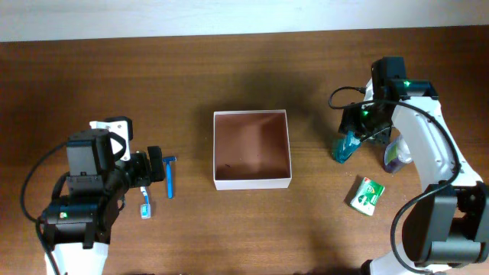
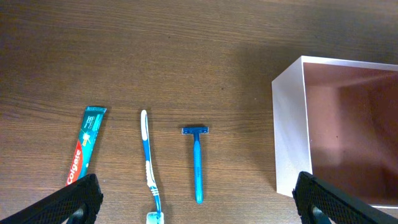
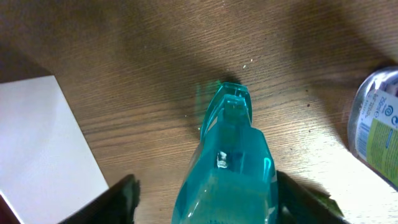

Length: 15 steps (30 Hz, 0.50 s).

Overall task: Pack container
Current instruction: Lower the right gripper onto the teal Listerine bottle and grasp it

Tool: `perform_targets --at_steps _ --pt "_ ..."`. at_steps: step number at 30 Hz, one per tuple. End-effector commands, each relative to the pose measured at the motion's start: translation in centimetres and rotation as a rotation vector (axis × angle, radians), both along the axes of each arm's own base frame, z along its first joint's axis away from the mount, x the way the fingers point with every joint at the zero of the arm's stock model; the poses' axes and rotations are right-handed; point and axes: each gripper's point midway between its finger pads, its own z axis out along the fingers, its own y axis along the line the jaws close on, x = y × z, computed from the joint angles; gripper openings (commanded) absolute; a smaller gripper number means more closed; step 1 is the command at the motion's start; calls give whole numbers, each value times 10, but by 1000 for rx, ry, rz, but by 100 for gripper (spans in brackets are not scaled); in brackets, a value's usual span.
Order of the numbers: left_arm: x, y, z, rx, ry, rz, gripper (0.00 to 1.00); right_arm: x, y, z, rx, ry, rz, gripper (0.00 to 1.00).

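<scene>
The container point(image 1: 252, 180) is a square white-walled box with a reddish-brown floor at the table's middle; it holds nothing I can see. Its wall also shows in the left wrist view point(image 2: 289, 137) and the right wrist view point(image 3: 43, 143). My right gripper point(image 3: 205, 202) is closing around a teal bottle point(image 3: 230, 162) point(image 1: 348, 145), which stands upright on the table, right of the container. My left gripper point(image 2: 196, 208) is open and empty above a blue razor point(image 2: 197, 162) and a blue toothbrush point(image 2: 148, 162). A toothpaste tube point(image 2: 86, 146) lies further left.
A green-and-white packet point(image 1: 367, 195) lies at the front right. A clear bottle with a green label point(image 3: 376, 124) stands close beside the teal one point(image 1: 396, 156). Cables trail from both arms.
</scene>
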Motion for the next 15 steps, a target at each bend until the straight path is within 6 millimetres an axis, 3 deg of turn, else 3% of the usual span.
perform_targets --at_steps 1,15 --pt "3 -1 11 14 -26 -19 99 -2 -3 -4 -8 13 -11 57" --pt "3 -1 11 14 -26 -19 99 -3 -3 -4 -7 18 -11 39"
